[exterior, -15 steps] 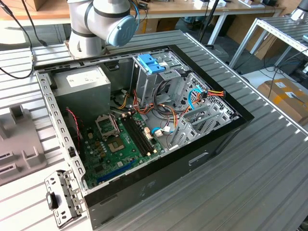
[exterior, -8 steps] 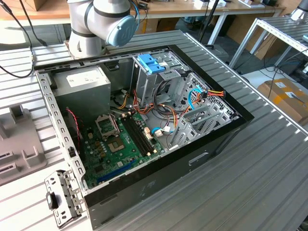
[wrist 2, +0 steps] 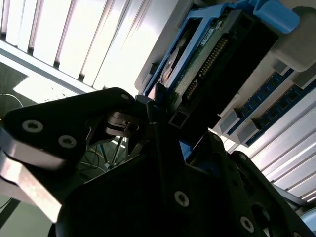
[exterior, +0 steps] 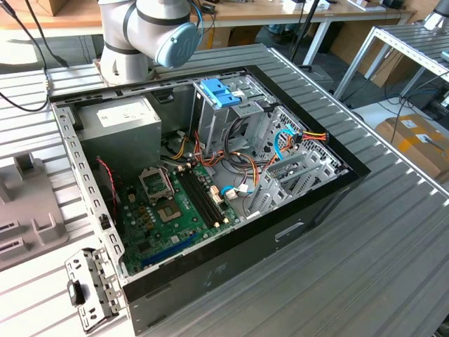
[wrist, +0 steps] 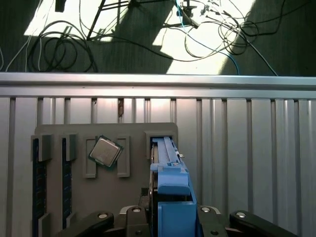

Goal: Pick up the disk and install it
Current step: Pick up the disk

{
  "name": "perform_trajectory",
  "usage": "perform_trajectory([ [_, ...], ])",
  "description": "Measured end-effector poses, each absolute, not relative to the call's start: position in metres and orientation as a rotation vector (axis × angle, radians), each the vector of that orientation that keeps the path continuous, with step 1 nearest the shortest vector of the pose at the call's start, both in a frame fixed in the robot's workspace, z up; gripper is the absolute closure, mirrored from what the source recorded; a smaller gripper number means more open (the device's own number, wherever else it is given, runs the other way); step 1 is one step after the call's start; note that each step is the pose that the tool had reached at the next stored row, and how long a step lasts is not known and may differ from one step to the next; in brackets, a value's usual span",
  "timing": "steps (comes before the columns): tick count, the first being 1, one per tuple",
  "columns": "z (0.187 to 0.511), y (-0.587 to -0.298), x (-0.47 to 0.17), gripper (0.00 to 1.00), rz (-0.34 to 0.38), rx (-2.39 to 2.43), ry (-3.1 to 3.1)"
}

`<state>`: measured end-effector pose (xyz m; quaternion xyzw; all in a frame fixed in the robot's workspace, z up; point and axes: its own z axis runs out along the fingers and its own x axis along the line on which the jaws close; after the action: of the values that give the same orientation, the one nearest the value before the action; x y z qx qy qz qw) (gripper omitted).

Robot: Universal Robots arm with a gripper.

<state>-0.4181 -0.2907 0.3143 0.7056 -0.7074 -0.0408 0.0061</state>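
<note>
The gripper (wrist: 170, 217) straddles the disk (wrist: 165, 158); whether it clamps cannot be told; the disk, blue plastic rails on a dark slab, stands on edge in a slotted matte grey holder (wrist: 98, 197), a square metal chip (wrist: 105, 152) beside it; in the exterior view the open computer case (exterior: 210, 274) lies at five o'clock from the arm (exterior: 126, 42).

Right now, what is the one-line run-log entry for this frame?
stage: pick | gripper at disk | disk on edge in tray slot | install: not yet done
</note>
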Motion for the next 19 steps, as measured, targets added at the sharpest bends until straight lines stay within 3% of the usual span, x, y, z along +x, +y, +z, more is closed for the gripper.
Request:
perform_trajectory([
  [19,0.33,-0.291,-0.418,0.64,-0.128,2.208,-2.214],
])
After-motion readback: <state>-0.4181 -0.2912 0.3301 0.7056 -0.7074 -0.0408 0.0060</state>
